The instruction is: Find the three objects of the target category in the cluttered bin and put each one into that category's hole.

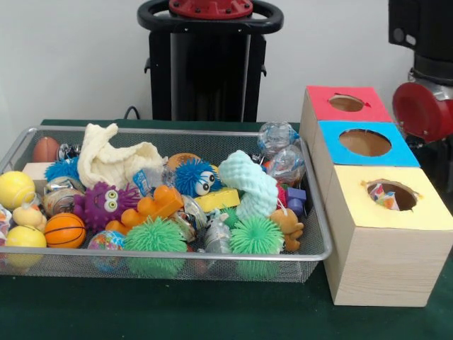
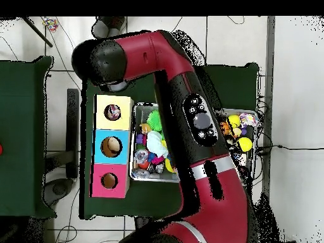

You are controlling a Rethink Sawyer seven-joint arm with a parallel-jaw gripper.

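Note:
A wire mesh bin (image 1: 177, 132) holds several toys: green spiky balls (image 1: 155, 236), a purple fuzzy creature (image 1: 105, 205), a blue fuzzy ball with eyes (image 1: 194, 177), a mint foam piece (image 1: 249, 185), a mini basketball (image 1: 64, 230) and yellow balls (image 1: 15, 188). To its right stand three boxes with round holes: red (image 1: 322, 95), blue (image 1: 333, 134) and yellow (image 1: 354, 202). A colourful object (image 1: 384, 196) shows inside the yellow box's hole. Only the arm's red and black links (image 1: 422, 106) appear at the right edge. Overhead, the red arm (image 2: 190, 107) covers much of the bin (image 2: 155, 180); no gripper shows.
A cream cloth (image 1: 113, 159), clear plastic balls (image 1: 277, 138), an orange toy (image 1: 152, 207) and a small brown football (image 1: 45, 149) also lie in the bin. The table is covered in green cloth (image 1: 212, 312). Overhead, the boxes (image 2: 99, 147) sit left of the bin.

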